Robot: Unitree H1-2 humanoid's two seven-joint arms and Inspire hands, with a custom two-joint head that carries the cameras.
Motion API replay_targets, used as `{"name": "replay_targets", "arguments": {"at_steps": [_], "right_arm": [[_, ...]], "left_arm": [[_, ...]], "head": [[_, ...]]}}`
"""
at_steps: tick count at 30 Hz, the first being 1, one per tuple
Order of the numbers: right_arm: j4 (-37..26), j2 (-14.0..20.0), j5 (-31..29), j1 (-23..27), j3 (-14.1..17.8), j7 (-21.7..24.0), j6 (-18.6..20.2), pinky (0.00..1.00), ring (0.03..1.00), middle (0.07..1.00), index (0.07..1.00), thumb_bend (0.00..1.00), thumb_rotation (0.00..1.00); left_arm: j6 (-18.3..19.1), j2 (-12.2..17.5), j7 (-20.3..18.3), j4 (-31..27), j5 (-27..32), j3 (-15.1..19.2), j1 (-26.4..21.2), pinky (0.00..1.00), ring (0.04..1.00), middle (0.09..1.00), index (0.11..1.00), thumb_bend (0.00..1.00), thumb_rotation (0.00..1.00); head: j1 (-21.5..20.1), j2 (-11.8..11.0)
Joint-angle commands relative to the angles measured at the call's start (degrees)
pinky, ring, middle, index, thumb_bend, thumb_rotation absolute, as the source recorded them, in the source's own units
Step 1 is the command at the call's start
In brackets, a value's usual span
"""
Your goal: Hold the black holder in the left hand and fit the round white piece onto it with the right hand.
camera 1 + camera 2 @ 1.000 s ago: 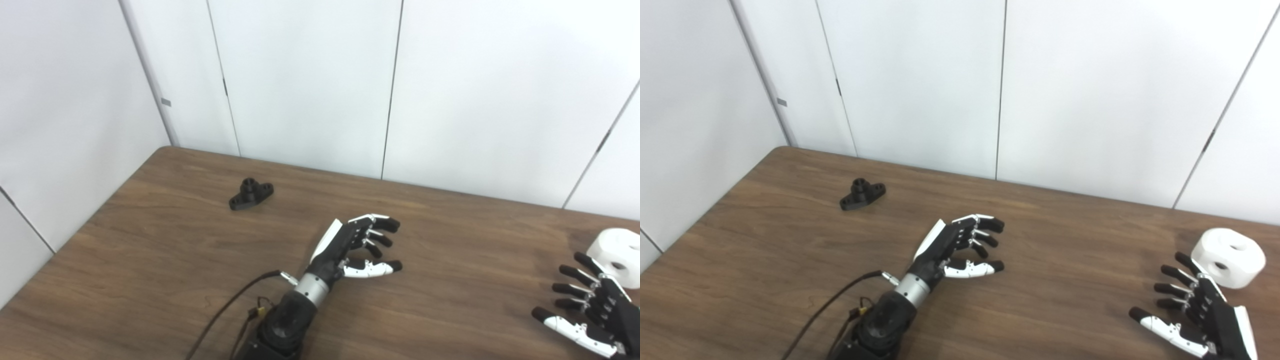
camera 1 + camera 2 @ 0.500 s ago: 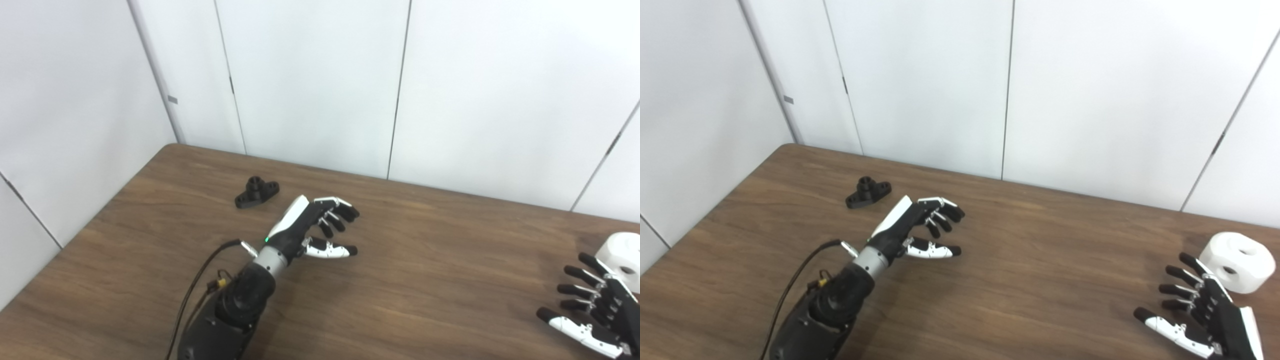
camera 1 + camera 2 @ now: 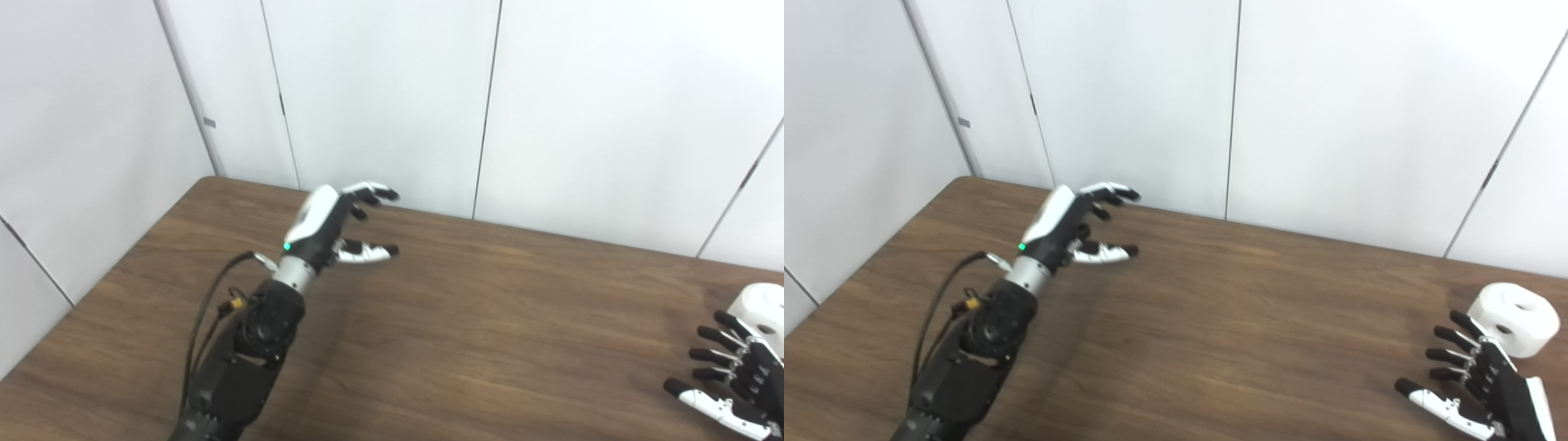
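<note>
The desk (image 3: pixel 1249 318) is a dark wood-grain surface set against white wall panels (image 3: pixel 1335 110). The round white piece (image 3: pixel 1513 317) rests on the desk near the right edge, one hole facing up and one in its side wall; the left eye view crops it at the frame border. Only a small part of the black holder shows, between the left hand's fingers and thumb in the right eye view: the left robot hand (image 3: pixel 1069 228) stands in the line of sight over the far left part of the desk, and the rest of the holder lies behind it.

The left arm (image 3: pixel 968 361) enters from the bottom left and extends up and away across the desk, a black cable (image 3: pixel 940 294) looping beside the wrist and a green light lit near the wrist. The left robot hand is raised above the surface, its white back turned up and to the left, fingers (image 3: pixel 1111 191) spread and lightly curled, thumb (image 3: pixel 1102 252) apart below them. It grips nothing.

The right robot hand (image 3: pixel 1473 383) sits low at the bottom right corner, palm side facing left, fingers splayed to the left, past the round white piece. The fingertips lie just beside the piece; contact cannot be confirmed. It holds nothing.
</note>
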State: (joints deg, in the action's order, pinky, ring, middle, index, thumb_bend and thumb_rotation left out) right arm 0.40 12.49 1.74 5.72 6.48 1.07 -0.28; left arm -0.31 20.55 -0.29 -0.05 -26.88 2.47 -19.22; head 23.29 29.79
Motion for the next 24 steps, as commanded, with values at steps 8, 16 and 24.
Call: {"name": "replay_targets", "arguments": {"at_steps": [8,16,24], "right_arm": [[-1.43,1.07,-0.31,1.32,0.51,0.3,-2.09,0.55,0.661,0.771,0.837,0.8,0.07],[-1.68,1.26,-0.81,1.36,0.79,0.58,-2.14,0.55,0.661,0.764,0.834,0.79,0.05],[-2.1,1.22,-1.23,1.31,1.12,0.67,-1.92,0.56,0.656,0.756,0.834,0.8,0.04]], "left_arm": [[1.46,5.34,3.77,-1.28,-3.29,3.73,-4.85,0.68,0.841,0.864,0.713,0.75,0.03],[7.81,5.84,5.35,1.27,-4.88,5.51,-5.08,0.75,0.946,0.928,0.67,0.77,0.09],[14.18,8.91,3.17,4.8,-7.27,3.29,-5.77,0.96,1.0,1.0,0.761,0.89,0.24]], "head": [[0.3,0.22],[0.52,0.41],[0.15,0.71]]}}
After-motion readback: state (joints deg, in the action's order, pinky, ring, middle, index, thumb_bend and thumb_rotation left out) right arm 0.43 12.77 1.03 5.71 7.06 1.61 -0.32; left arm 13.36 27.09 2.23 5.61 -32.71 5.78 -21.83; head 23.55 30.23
